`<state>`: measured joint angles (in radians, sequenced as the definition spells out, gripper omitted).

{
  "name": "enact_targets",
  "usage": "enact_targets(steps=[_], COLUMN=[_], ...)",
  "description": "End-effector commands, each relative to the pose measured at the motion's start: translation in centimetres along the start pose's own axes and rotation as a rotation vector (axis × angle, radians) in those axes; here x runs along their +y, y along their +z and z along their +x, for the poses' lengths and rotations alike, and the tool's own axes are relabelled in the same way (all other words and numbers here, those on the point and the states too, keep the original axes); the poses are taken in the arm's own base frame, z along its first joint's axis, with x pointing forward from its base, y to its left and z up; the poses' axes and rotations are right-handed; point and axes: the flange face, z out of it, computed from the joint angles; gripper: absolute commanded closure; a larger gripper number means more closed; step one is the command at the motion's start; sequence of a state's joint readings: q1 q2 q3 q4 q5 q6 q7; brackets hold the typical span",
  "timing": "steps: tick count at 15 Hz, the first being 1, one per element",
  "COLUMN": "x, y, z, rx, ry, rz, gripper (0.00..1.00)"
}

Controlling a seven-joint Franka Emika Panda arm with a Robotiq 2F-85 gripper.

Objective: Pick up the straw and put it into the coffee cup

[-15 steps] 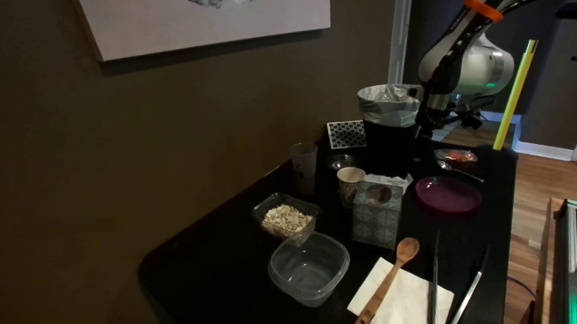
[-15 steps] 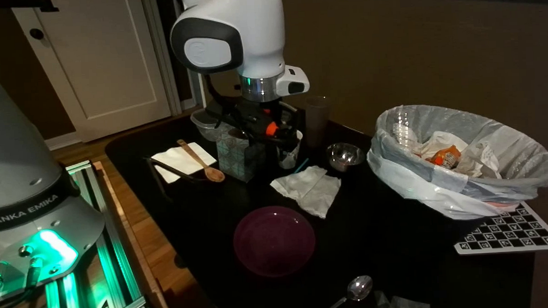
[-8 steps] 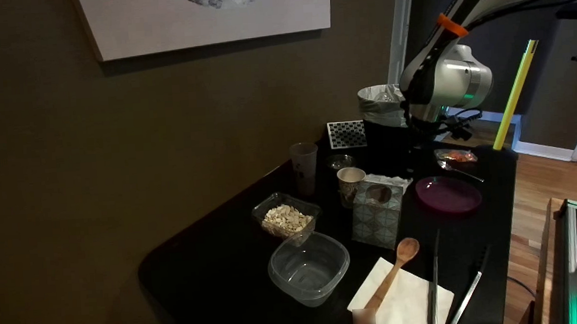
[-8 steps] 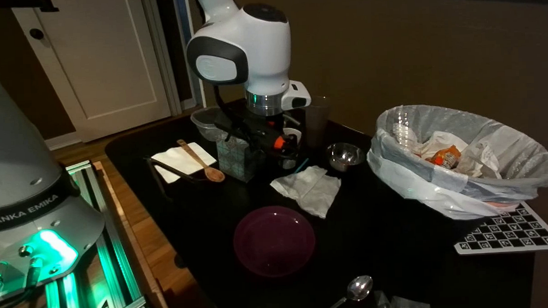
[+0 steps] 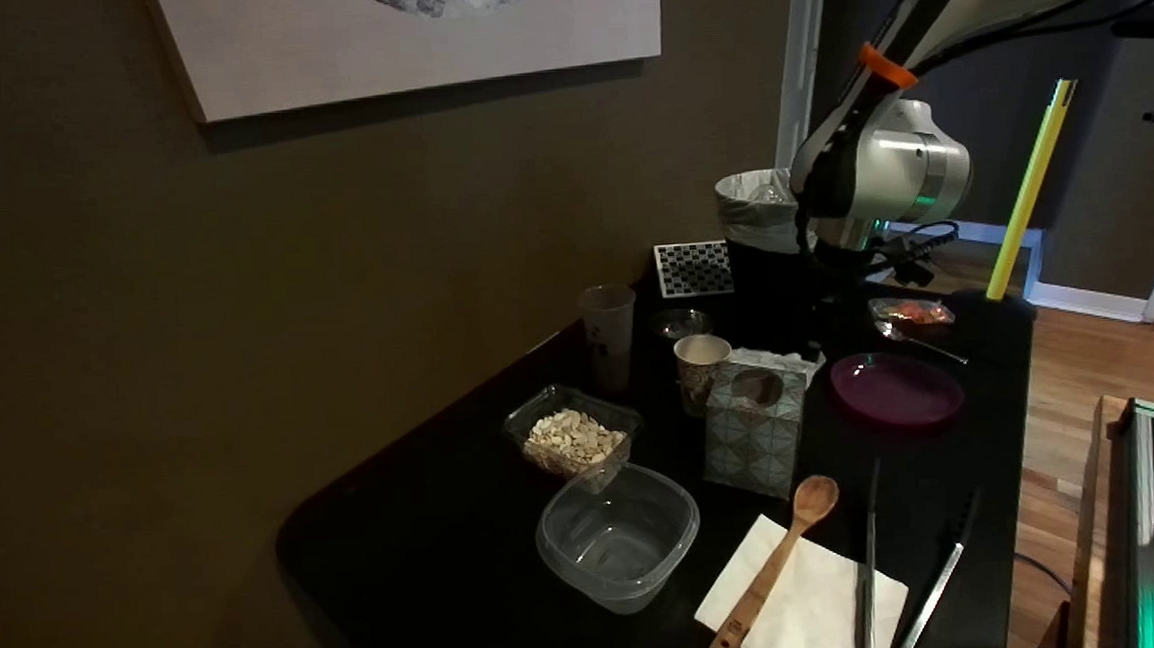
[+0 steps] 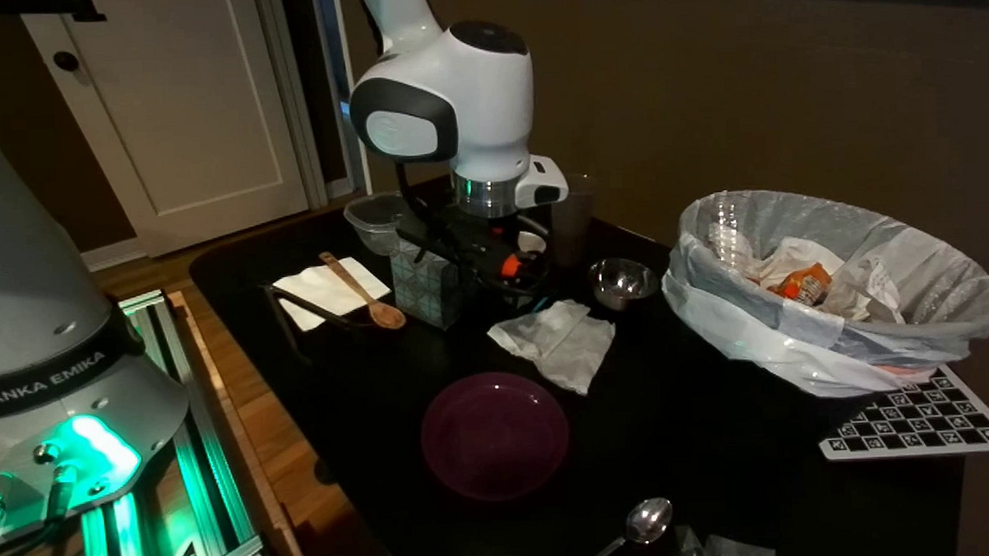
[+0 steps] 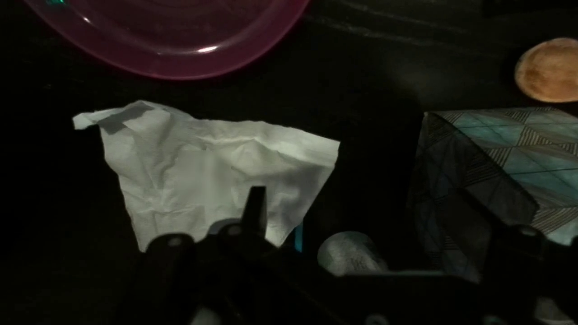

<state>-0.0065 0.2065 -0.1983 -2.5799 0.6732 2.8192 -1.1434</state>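
Note:
The blue straw (image 6: 541,303) lies on the dark table, mostly hidden under the gripper and by a crumpled napkin; a short piece also shows in the wrist view (image 7: 298,238). The coffee cup (image 5: 704,381) stands upright beside the tissue box; in the wrist view its side (image 7: 347,253) is partly covered by the gripper body. My gripper (image 7: 361,194) is open and empty, its fingers wide apart above the table. One finger overlaps the napkin left of the straw, the other overlaps the tissue box. In an exterior view the gripper (image 6: 517,273) hangs in front of the cup.
The crumpled napkin (image 6: 558,342) lies against the straw. The patterned tissue box (image 5: 756,428) stands close to the cup. A metal bowl (image 6: 622,282), tall clear cup (image 5: 609,337), purple plate (image 6: 495,436), lined bin (image 6: 793,333) and wooden spoon (image 5: 782,562) are around.
The arm has come down and shifted, leftward in one view and slightly rightward in another, bringing the gripper lower over the cup and straw area. The objects on the table have not moved.

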Motion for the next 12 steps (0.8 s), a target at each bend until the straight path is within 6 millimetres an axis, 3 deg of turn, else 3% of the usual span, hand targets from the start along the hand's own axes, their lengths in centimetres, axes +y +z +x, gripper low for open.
enact_targets(steps=[1, 7, 12], x=[2.2, 5.2, 6.5], y=[2.0, 6.4, 10.2], z=[0.5, 1.2, 1.4], rx=[0.004, -0.008, -0.008], ry=[0.058, 0.131, 0.181], rz=[-0.024, -0.011, 0.019], gripper=[0.00, 0.00, 0.00])
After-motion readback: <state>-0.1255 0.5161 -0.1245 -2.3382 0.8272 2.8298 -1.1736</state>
